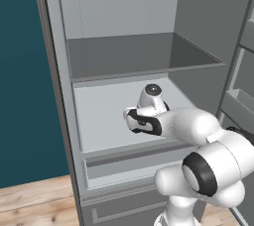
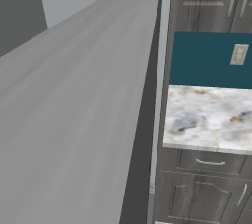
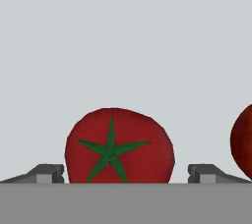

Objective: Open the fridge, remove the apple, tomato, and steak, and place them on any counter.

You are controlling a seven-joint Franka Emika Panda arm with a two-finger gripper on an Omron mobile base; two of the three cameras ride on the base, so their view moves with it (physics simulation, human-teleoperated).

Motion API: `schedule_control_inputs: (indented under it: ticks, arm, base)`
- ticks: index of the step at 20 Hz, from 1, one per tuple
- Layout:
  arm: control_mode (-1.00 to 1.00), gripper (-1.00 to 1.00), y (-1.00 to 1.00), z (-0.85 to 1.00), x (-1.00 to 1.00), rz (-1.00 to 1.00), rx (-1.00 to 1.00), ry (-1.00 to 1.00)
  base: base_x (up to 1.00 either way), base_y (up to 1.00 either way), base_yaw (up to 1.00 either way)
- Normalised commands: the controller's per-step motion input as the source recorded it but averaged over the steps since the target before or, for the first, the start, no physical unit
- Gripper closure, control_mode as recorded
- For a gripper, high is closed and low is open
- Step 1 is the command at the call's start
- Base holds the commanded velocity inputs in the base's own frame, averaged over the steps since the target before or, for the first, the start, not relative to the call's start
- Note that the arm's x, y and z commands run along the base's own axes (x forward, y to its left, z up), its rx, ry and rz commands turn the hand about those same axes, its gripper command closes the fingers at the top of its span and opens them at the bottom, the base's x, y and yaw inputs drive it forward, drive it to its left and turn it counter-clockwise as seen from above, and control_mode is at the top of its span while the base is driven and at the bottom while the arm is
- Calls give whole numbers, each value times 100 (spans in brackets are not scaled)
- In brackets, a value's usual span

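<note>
The fridge (image 1: 198, 31) stands open, and my arm reaches onto its pale middle shelf (image 1: 99, 116). In the hand view a red tomato (image 3: 142, 161) with a green star-shaped stalk sits close up, between the two fingertips (image 3: 47, 173). My gripper (image 3: 125, 174) is open, one tip on each side of the tomato and neither touching it. A darker red rounded thing (image 3: 243, 142) is cut off by the right edge; I cannot tell whether it is the apple or the steak. The marbled counter (image 2: 209, 117) lies to the right of the fridge.
An empty grey upper shelf (image 1: 144, 56) sits above my hand. The open fridge door (image 2: 74, 120) spreads across the left of the right base view, and its door bins (image 1: 238, 106) hang at the right of the left base view. Dark cabinets (image 2: 206, 188) stand under the counter. Wooden floor (image 1: 34, 200) lies at the lower left.
</note>
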Motion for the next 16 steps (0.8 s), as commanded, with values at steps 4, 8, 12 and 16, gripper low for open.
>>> schedule_control_inputs:
  ticks: [4,8,12,16]
  arm:
    - [-100,-100,1,-26,22,0,0,2]
    - [-100,100,0,-14,12,0,0,1]
    - [-100,100,0,0,0,0,0,0]
    - [-100,100,-11,-45,-45,0,0,0]
  base:
    - [0,0,0]
    - [0,0,0]
    - [0,0,0]
    - [0,0,0]
